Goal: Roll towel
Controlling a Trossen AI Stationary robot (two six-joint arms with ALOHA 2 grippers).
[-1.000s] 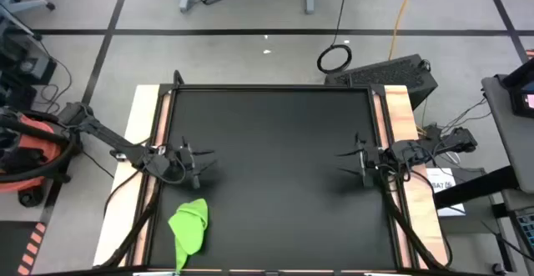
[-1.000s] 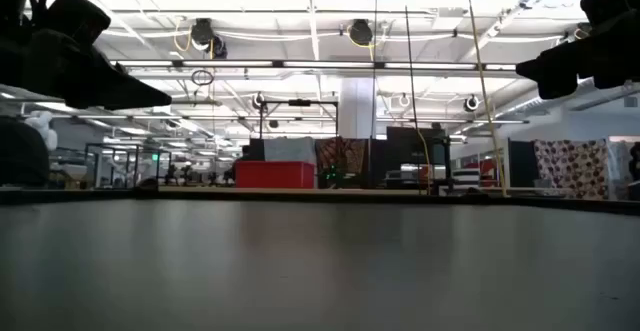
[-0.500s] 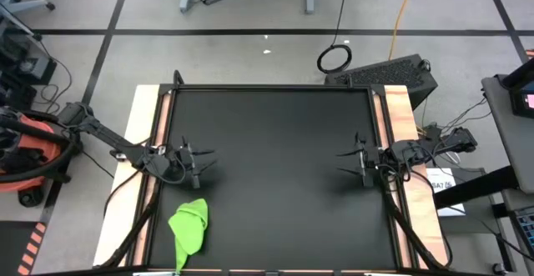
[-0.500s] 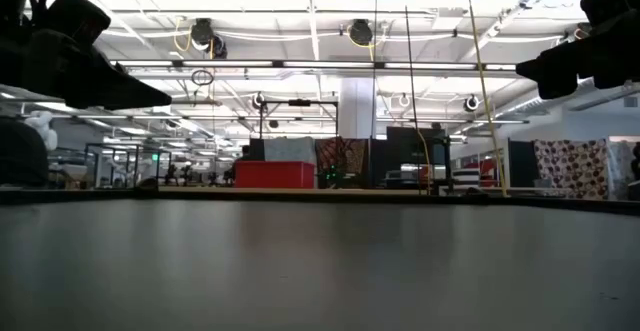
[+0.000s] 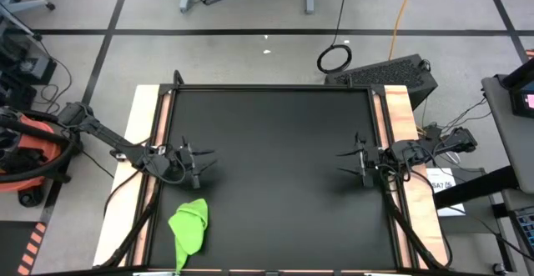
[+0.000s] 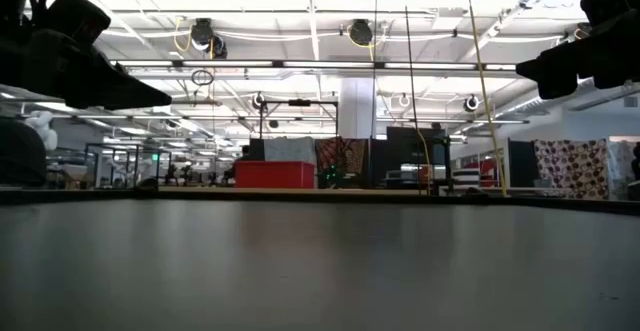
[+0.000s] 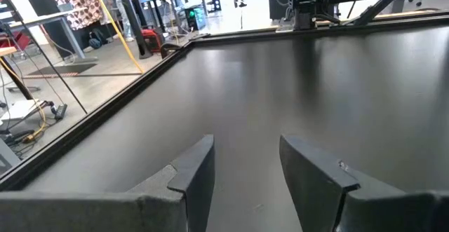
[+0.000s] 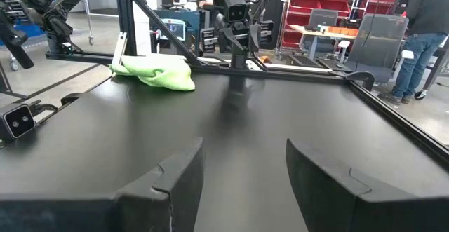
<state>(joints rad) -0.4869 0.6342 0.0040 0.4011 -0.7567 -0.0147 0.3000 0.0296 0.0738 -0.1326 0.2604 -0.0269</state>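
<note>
We see the towel (image 5: 189, 228) bunched near the mat's (image 5: 275, 143) front left corner, its long way running front to back. Our left gripper (image 5: 203, 163) and right gripper (image 5: 348, 161) hang open, holding nothing.

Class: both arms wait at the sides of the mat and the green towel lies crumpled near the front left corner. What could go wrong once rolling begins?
1. The towel is bunched, not flat, so a roll may come out lopsided unless it is spread first.
2. It lies at the front edge of the black mat, so a push could slide it off.
3. The left gripper is near it, but the right gripper must cross the mat, and the arms may crowd each other.
</note>
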